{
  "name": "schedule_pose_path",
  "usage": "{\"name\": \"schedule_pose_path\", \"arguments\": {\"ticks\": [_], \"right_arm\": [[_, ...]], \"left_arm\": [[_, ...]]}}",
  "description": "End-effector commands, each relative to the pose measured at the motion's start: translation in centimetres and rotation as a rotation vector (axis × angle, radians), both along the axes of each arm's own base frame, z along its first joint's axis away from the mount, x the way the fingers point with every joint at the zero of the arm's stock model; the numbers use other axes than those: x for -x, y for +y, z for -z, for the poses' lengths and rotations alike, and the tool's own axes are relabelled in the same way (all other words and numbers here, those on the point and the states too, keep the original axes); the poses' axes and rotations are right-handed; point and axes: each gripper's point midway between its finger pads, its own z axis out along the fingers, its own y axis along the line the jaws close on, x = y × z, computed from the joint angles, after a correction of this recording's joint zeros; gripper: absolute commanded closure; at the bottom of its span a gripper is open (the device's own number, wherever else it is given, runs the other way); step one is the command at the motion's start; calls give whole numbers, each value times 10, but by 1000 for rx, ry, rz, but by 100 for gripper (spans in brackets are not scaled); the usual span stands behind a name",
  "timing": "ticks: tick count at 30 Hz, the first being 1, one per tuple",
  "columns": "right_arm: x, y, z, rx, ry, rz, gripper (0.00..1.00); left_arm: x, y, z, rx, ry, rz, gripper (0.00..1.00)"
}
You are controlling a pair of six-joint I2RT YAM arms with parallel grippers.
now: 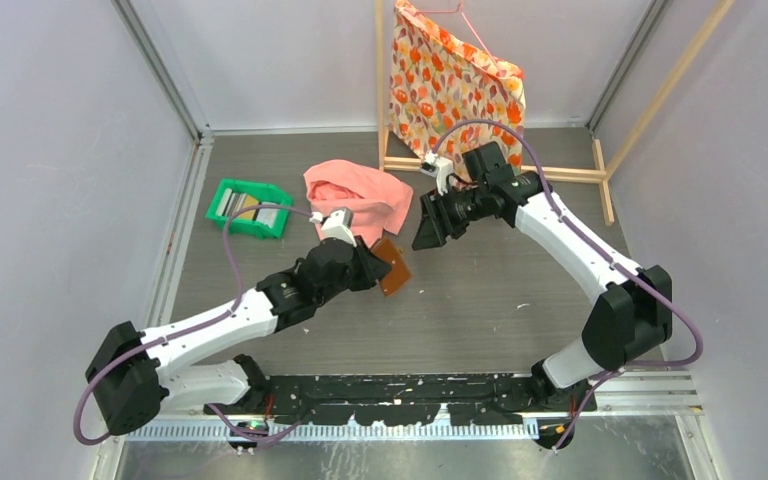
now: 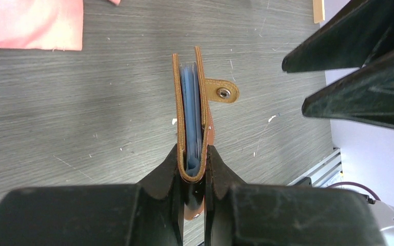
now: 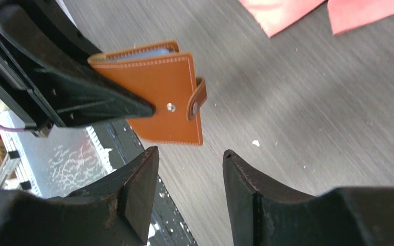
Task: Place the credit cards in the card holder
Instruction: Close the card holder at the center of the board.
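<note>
Left fingers (image 2: 161, 177) clamped on card holder (image 2: 191, 118) at its fold, holding it off the tabletop (image 1: 480, 300). Snap tab (image 2: 224, 93) undone, flaps nearly shut. Right fingers (image 3: 133, 197) apart, empty, just beside it. Step: presenting holder. Next, likely: right spreads flaps, then fetches credit cards; none clearly visible.

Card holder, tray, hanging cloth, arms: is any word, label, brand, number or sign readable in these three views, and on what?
None can be read in any view.
Card holder: plain brown leather, stitching and a bare metal snap; no brand or stamp.
Green tray: contents too small to tell if anything is printed.
Hanging patterned cloth: orange leaf shapes only, no letters.
</note>
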Motion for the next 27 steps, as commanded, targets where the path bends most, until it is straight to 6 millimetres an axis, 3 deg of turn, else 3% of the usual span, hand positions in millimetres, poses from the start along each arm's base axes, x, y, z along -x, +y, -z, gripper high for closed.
{"name": "schedule_pose_path", "arguments": {"ticks": [1, 6, 16, 22, 27], "right_arm": [[-17, 19, -24, -103, -69, 13, 48], [-11, 29, -9, -104, -31, -13, 51], [-18, 33, 12, -23, -2, -10, 59], [-15, 35, 9, -25, -4, -24, 69], [-12, 37, 10, -34, 6, -37, 71]], "left_arm": [[-6, -5, -23, 68, -4, -48, 100], [-6, -9, -26, 93, 8, -47, 100], [-4, -13, -26, 104, 20, -31, 100], [-4, -11, -27, 103, 15, -36, 100], [-3, -12, -28, 107, 16, -29, 100]]}}
